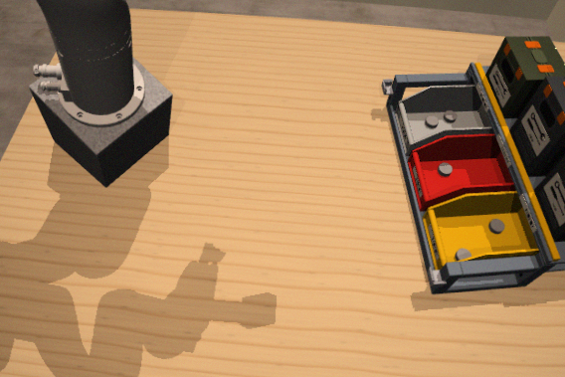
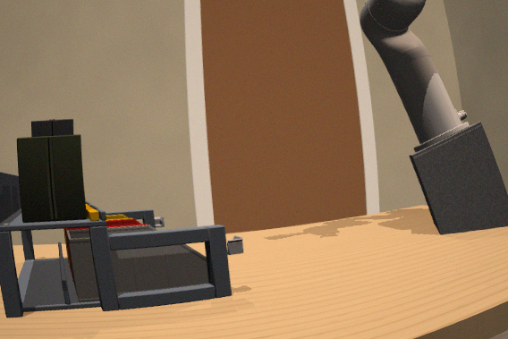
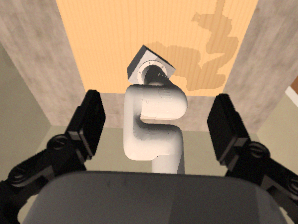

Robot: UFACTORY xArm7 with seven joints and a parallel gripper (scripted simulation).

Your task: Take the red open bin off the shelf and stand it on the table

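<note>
1 red bin point(image 1: 472, 174) point(image 2: 127, 224), w/ 1 grey part, on shelf point(image 1: 502, 269) point(image 2: 165, 239), right side, between grey and yellow bins, prob. its storage slot. Your gripper point(image 3: 156, 105): fingers apart, nothing held, prob. kept wide for the grasp.

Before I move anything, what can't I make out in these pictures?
- Undersides of the red bin and yellow bin: top view, hidden by the bins themselves.
- Red bin's floor: exterior view, hidden by bin walls.
- Rightmost cases' far ends: top view, cut off by the edge.
- Arm's upper part: exterior view, cut off above.
</note>
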